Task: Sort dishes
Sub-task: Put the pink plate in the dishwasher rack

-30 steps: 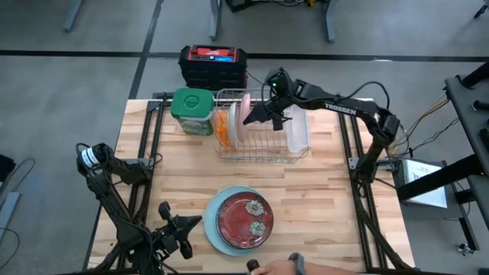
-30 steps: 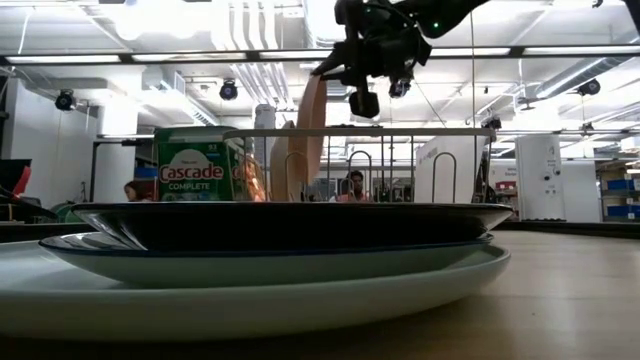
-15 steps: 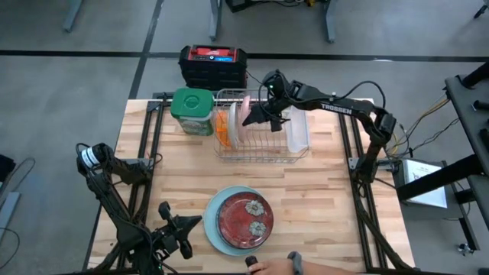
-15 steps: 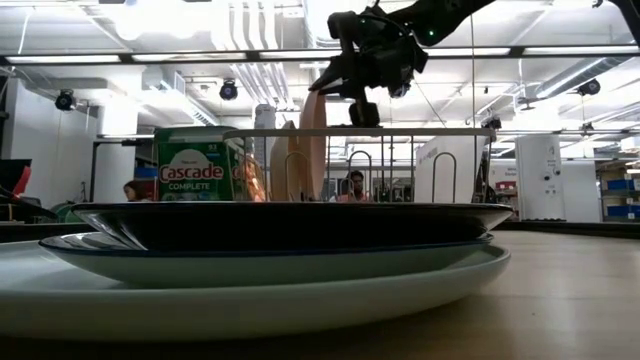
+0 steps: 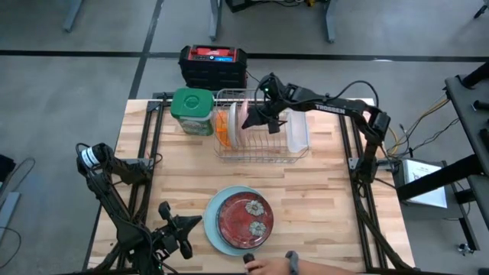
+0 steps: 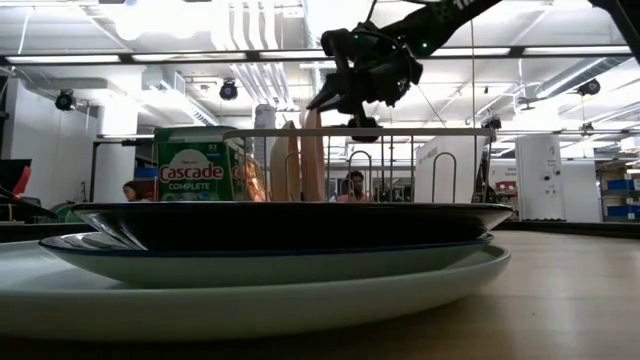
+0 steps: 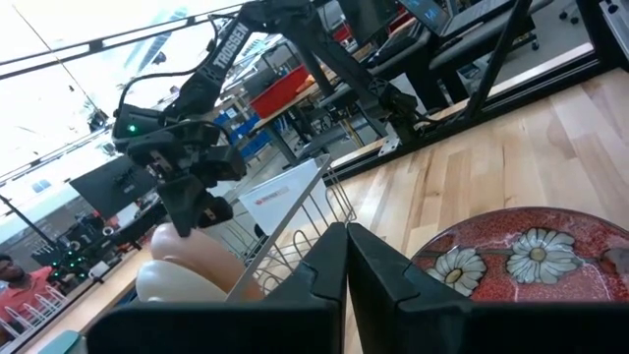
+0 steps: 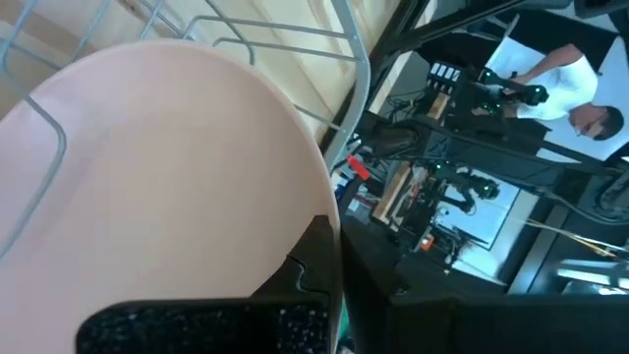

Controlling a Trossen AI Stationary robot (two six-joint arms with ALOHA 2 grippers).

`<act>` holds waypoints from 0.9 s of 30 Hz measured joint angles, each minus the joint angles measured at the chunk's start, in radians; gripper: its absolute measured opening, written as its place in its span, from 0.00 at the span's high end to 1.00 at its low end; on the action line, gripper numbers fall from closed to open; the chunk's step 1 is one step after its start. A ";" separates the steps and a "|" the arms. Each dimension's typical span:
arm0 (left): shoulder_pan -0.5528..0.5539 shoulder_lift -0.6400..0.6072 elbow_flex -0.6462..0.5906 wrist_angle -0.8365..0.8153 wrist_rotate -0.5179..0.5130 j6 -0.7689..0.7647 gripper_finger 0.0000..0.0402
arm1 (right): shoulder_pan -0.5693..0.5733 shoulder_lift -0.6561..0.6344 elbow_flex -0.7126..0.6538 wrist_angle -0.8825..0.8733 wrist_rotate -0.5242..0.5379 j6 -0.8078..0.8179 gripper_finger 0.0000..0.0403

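A pale wooden table [image 5: 321, 191] stands on a grey floor, an open workshop behind it. At its far side a wire dish rack [image 5: 263, 151] holds the pink plate [image 5: 245, 116] upright on edge, with a white plate [image 5: 222, 126] slotted just beside it. The right gripper [image 5: 255, 116] is over the rack, its fingers closed on the pink plate's top rim — the low view shows the grip above the wire. A clear plastic tub [image 5: 299, 130] sits at the rack's other end. Near the front edge the dark red plate [image 5: 245, 221], painted with daisies, lies on the larger light blue plate [image 5: 216, 229]. A green-lidded Cascade jar [image 5: 192, 111] stands beside the rack. The left gripper [image 5: 177, 231] hangs well above the front corner, fingers pressed together. A person's hand [image 5: 263, 266] is cut off at the front edge.
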 joint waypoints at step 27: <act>0.000 0.000 0.000 0.000 0.000 -0.002 1.00 | -0.012 0.005 0.000 0.018 0.108 0.152 0.82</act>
